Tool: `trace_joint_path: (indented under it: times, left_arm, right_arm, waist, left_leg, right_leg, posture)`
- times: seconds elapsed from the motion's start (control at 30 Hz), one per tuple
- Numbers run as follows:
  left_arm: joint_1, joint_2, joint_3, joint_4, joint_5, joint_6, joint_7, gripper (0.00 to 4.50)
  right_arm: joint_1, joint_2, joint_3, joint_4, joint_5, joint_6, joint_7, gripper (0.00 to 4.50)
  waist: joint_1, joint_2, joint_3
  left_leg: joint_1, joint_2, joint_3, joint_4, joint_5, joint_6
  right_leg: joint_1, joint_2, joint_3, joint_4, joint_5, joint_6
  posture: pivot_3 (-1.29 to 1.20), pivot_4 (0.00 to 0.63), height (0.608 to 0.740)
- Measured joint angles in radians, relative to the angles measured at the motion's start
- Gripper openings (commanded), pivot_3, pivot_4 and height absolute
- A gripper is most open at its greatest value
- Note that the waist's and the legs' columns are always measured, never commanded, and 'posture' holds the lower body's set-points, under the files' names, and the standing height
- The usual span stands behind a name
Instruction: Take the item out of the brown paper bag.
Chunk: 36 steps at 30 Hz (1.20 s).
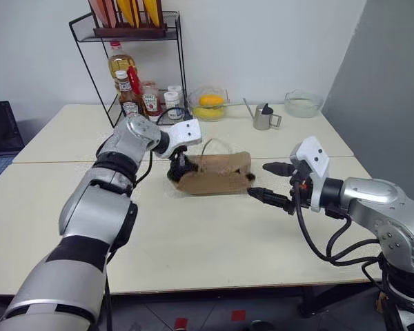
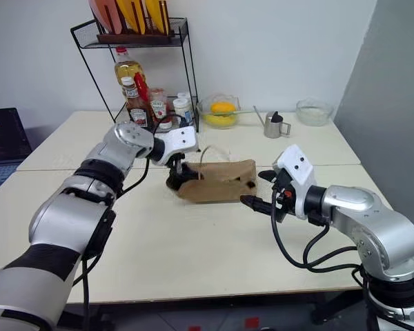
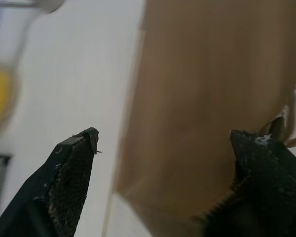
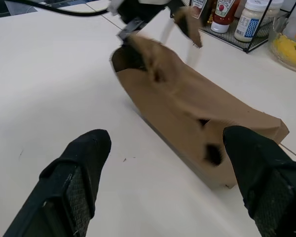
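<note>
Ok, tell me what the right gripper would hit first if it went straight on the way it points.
Most likely the brown paper bag: the open right gripper points at its side, with bare table between.

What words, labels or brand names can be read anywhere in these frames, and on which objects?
None can be read for certain.
Ketchup bottles on the wire rack: labels with print, too small to read.
White jar: blue label, text blurred.
Brown paper bag: plain, no print visible.
Metal pitcher and glass bowls: no markings visible.
</note>
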Motion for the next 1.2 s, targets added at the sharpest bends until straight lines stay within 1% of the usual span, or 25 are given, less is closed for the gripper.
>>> trace_joint_path:
  times: [0.03,0.07,0.13,0.2,0.27,0.33,0.37,0.4,0.5,0.57,0.67,0.7,0.77,0.87,0.97,1.0,1.2]
  left_arm:
    - [0.045,0.011,0.004,-0.064,-0.021,0.023,-0.05,4.5]
    - [0.116,0.034,0.006,-0.18,-0.049,0.07,-0.103,4.5]
    - [0.271,0.087,0.01,-0.467,-0.102,0.206,-0.18,4.5]
    - [0.395,0.131,0.016,-0.728,-0.146,0.364,-0.206,4.5]
    - [0.498,0.159,0.038,-1.008,-0.21,0.543,-0.196,4.5]
    - [0.521,0.165,0.082,-1.224,-0.302,0.764,-0.168,4.5]
    - [0.506,0.183,0.119,-1.288,-0.343,0.848,-0.154,4.5]
    - [0.489,0.21,0.163,-1.331,-0.375,0.912,-0.138,4.5]
    - [0.5,0.295,0.273,-1.417,-0.449,1.004,-0.103,4.5]
    - [0.549,0.305,0.288,-1.447,-0.477,0.999,-0.096,4.5]
    - [0.75,0.36,0.256,-1.506,-0.46,0.834,-0.102,4.5]
    - [0.793,0.358,0.238,-1.509,-0.45,0.796,-0.091,4.5]
    - [0.852,0.319,0.197,-1.52,-0.433,0.736,-0.043,4.5]
    - [0.899,0.266,0.11,-1.532,-0.37,0.605,0.017,4.5]
    - [0.903,0.183,0.045,-1.508,-0.335,0.534,0.077,4.5]
    - [0.898,0.17,0.033,-1.497,-0.324,0.516,0.092,4.5]
    - [0.867,0.168,-0.021,-1.394,-0.257,0.383,0.102,4.5]
  right_arm:
    - [0.004,-0.009,0.003,0.014,-0.001,-0.011,0.004,3.99]
    - [0.008,-0.015,0.007,0.029,0.0,-0.027,0.011,3.99]
    - [0.017,-0.034,0.021,0.063,0.0,-0.059,0.028,3.99]
    - [0.021,-0.049,0.028,0.097,-0.001,-0.089,0.043,3.99]
    - [0.026,-0.068,0.031,0.138,-0.005,-0.123,0.062,3.99]
    - [0.029,-0.095,0.033,0.183,-0.015,-0.158,0.082,3.99]
    - [0.03,-0.11,0.033,0.2,-0.02,-0.172,0.091,3.99]
    - [0.035,-0.129,0.033,0.209,-0.024,-0.184,0.101,3.99]
    - [0.085,-0.169,0.029,0.218,-0.031,-0.209,0.122,3.99]
    - [0.105,-0.17,0.032,0.215,-0.028,-0.211,0.129,3.99]
    - [0.156,-0.194,0.033,0.168,0.012,-0.194,0.164,3.99]
    - [0.172,-0.201,0.033,0.154,0.021,-0.187,0.17,3.99]
    - [0.201,-0.211,0.034,0.119,0.056,-0.168,0.189,3.99]
    - [0.242,-0.21,0.04,0.063,0.102,-0.152,0.202,3.99]
    - [0.276,-0.166,0.042,0.043,0.14,-0.127,0.176,3.99]
    - [0.29,-0.163,0.044,0.037,0.146,-0.126,0.168,3.99]
    - [0.348,-0.163,0.055,0.013,0.147,-0.124,0.118,3.99]
  waist:
    - [0.0,0.0,0.0]
    - [-0.001,0.0,0.0]
    - [-0.006,0.0,0.0]
    - [-0.005,0.0,0.0]
    - [-0.002,0.0,0.0]
    - [0.008,-0.001,0.001]
    - [0.01,-0.001,0.001]
    - [0.01,-0.001,0.001]
    - [0.005,0.0,0.001]
    - [0.005,0.0,0.001]
    - [0.006,0.0,0.001]
    - [0.008,0.0,0.001]
    - [0.014,0.0,0.001]
    - [0.028,0.0,0.001]
    - [0.032,-0.001,0.0]
    - [0.032,-0.001,0.0]
    - [0.028,-0.001,0.0]
  left_leg:
    - [0.0,0.0,0.0,0.0,0.0,0.0]
    - [0.0,0.001,0.0,0.0,0.0,0.0]
    - [0.0,0.001,0.0,-0.001,0.0,0.0]
    - [0.0,0.002,0.0,0.0,0.0,0.0]
    - [0.0,0.002,-0.001,0.001,0.0,0.0]
    - [-0.002,0.001,-0.002,0.005,0.0,0.0]
    - [-0.002,0.001,-0.003,0.006,0.0,0.0]
    - [0.0,0.001,-0.002,0.006,0.0,0.0]
    - [0.004,0.001,-0.001,0.005,-0.001,0.001]
    - [0.003,0.001,-0.001,0.006,-0.001,0.001]
    - [0.003,0.002,-0.001,0.005,-0.001,0.001]
    - [0.002,0.002,-0.001,0.005,-0.001,0.001]
    - [0.001,0.002,-0.001,0.007,-0.001,0.001]
    - [0.001,0.001,0.0,0.009,-0.001,0.001]
    - [0.0,0.001,0.0,0.01,-0.001,0.001]
    - [0.0,0.001,0.0,0.01,-0.001,0.001]
    - [0.001,0.002,0.001,0.01,-0.001,0.002]
  right_leg:
    - [0.0,0.0,0.0,0.0,0.0,0.0]
    - [0.0,0.0,0.0,0.0,0.0,0.0]
    - [0.0,0.001,0.001,0.0,0.0,0.0]
    - [0.0,0.001,0.001,0.0,0.0,0.0]
    - [0.0,0.001,0.0,0.0,0.0,0.0]
    - [0.0,0.001,-0.001,0.001,0.0,0.0]
    - [0.001,0.001,-0.002,0.001,0.0,0.001]
    - [0.002,0.001,-0.001,0.001,-0.003,0.005]
    - [0.006,0.001,0.0,0.0,-0.003,0.005]
    - [0.005,0.001,0.0,0.0,-0.003,0.005]
    - [0.005,0.001,0.0,0.0,-0.001,0.001]
    - [0.004,0.001,0.0,0.0,-0.001,0.001]
    - [0.004,0.001,0.0,-0.001,-0.001,0.001]
    - [0.005,0.001,0.001,-0.002,-0.002,0.003]
    - [0.005,0.001,0.001,-0.002,-0.001,0.004]
    - [0.005,0.001,0.001,-0.002,-0.001,0.004]
    - [0.005,0.002,0.002,-0.002,-0.001,0.004]
  posture:
    - [0.0,0.15,0.74]
    - [0.0,0.15,0.74]
    - [0.0,0.15,0.74]
    - [0.0,0.15,0.74]
    - [0.0,0.15,0.74]
    - [0.0,0.15,0.74]
    - [0.0,0.15,0.74]
    - [0.0,0.15,0.74]
    - [0.0,0.15,0.74]
    - [0.0,0.15,0.74]
    - [0.0,0.15,0.74]
    - [0.0,0.15,0.74]
    - [0.0,0.15,0.74]
    - [0.0,0.15,0.74]
    - [0.0,0.15,0.74]
    - [0.0,0.15,0.74]
    - [0.0,0.15,0.74]
